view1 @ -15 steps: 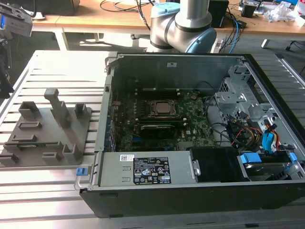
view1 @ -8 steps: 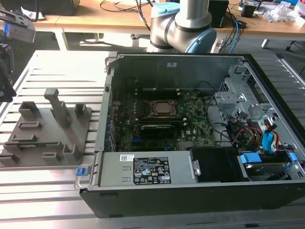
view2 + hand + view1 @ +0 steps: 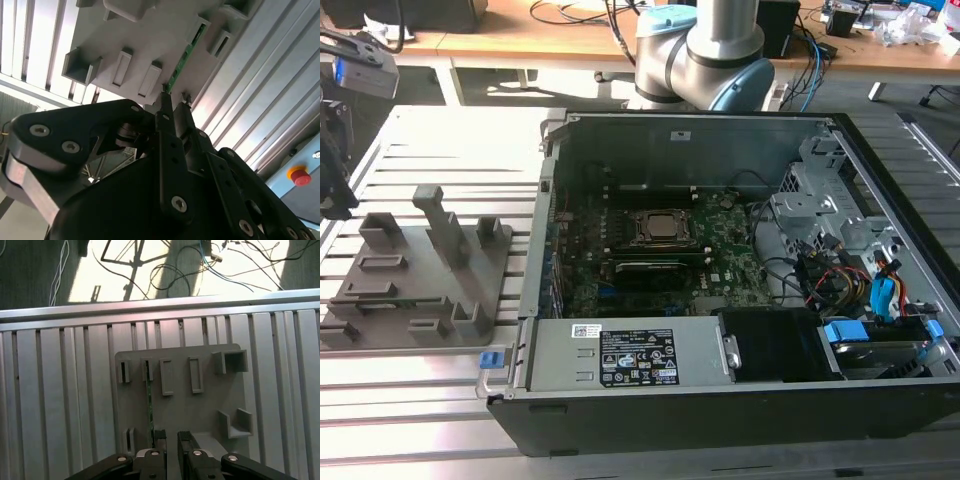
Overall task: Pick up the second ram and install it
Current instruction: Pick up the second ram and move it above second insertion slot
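Green along its exposed edge and very thin, the second ram (image 3: 149, 407) is standing on its long side in a narrow slot of the grey holder plate (image 3: 200, 410), showing as a long dark-green sliver that is running from one small upright slot block toward the near rim of the plate. In the second wrist view the same stick (image 3: 185, 57) is appearing as a slim green strip with tiny pale marks along it, slanting across the pale plate (image 3: 150, 45). The plate is lying flat on the slotted aluminium table (image 3: 50, 405), and in the exterior view it (image 3: 420, 290) is sitting to the exterior view's left of the open computer case (image 3: 690, 150). The gripper (image 3: 171, 436) is hanging well above the near end of the stick with its two black fingers parted by a narrow gap and nothing showing between them, so it is gripping nothing. One fingertip (image 3: 159, 436) is well above the stick's end, almost in line with it; it is not touching. In the second wrist view the gripper (image 3: 175, 97) is pointing at that same end, the stick lining up with one finger (image 3: 165, 107) rather than with the gap.
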